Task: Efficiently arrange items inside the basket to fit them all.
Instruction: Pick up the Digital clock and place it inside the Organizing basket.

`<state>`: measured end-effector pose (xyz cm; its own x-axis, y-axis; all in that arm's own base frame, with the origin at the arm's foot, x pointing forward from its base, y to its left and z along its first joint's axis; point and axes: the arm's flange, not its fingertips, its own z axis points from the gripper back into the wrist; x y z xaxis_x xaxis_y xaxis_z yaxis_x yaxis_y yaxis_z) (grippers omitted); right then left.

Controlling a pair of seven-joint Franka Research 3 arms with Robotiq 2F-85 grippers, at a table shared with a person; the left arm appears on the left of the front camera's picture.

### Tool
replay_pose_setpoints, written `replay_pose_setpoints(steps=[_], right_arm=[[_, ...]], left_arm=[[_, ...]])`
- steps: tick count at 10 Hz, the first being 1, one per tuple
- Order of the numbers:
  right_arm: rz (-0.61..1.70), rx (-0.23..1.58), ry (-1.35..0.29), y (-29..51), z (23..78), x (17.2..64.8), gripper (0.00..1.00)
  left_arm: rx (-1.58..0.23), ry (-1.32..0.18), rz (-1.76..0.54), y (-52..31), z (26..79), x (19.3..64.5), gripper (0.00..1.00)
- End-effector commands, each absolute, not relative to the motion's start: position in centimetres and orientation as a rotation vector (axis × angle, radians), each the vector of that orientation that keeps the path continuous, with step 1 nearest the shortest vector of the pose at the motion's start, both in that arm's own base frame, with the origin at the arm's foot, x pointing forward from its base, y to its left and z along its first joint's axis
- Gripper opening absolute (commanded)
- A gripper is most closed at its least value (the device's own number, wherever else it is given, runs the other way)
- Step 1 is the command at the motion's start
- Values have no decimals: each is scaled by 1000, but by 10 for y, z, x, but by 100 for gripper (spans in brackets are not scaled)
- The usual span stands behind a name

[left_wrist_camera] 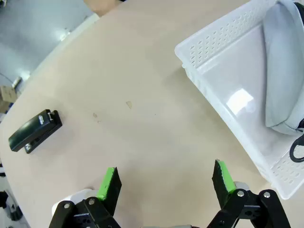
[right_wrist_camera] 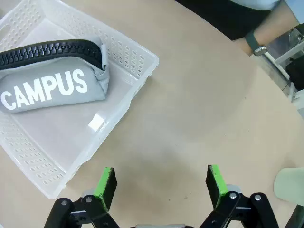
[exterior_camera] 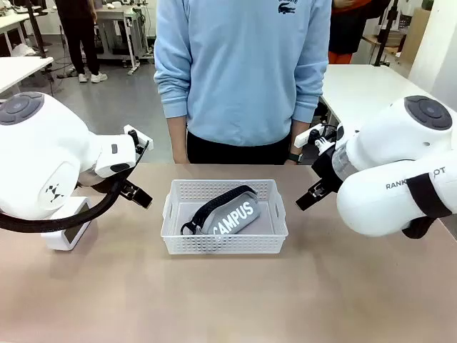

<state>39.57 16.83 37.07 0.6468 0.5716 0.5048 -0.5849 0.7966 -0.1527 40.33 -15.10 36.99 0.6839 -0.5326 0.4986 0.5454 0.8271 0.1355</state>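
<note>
The white perforated basket [exterior_camera: 278, 225] stands mid-table. In it the grey "CAMPUS" pouch [exterior_camera: 234, 217] with its black strap lies diagonally, also seen in the right wrist view [right_wrist_camera: 47, 88]. My left gripper [exterior_camera: 137, 193] hangs open left of the basket [left_wrist_camera: 223, 61], over bare table [left_wrist_camera: 166, 178]. A black stapler [left_wrist_camera: 35, 130] lies farther out on that side. A small white boxy device [exterior_camera: 66, 232] sits under my left arm. My right gripper [exterior_camera: 312, 194] is open over bare table right of the basket [right_wrist_camera: 161, 178]. A pale green cup [right_wrist_camera: 289, 186] peeks in at the edge.
A person in a light blue sweater [exterior_camera: 243, 71] stands at the far edge, arms down, a watch on one wrist [right_wrist_camera: 259, 47]. The tan tabletop [exterior_camera: 228, 300] stretches in front of the basket. The basket's floor beside the pouch is bare [right_wrist_camera: 61, 128].
</note>
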Motion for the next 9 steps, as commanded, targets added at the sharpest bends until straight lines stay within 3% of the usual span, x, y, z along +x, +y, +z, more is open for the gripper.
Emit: replay_pose_setpoints(steps=[1,9], right_arm=[[658,25,-566,168,371,396,100],[658,25,-566,168,371,396,100]], left_arm=[[-24,-551,-604,-151,370,403,100],[-24,-551,-604,-151,370,403,100]])
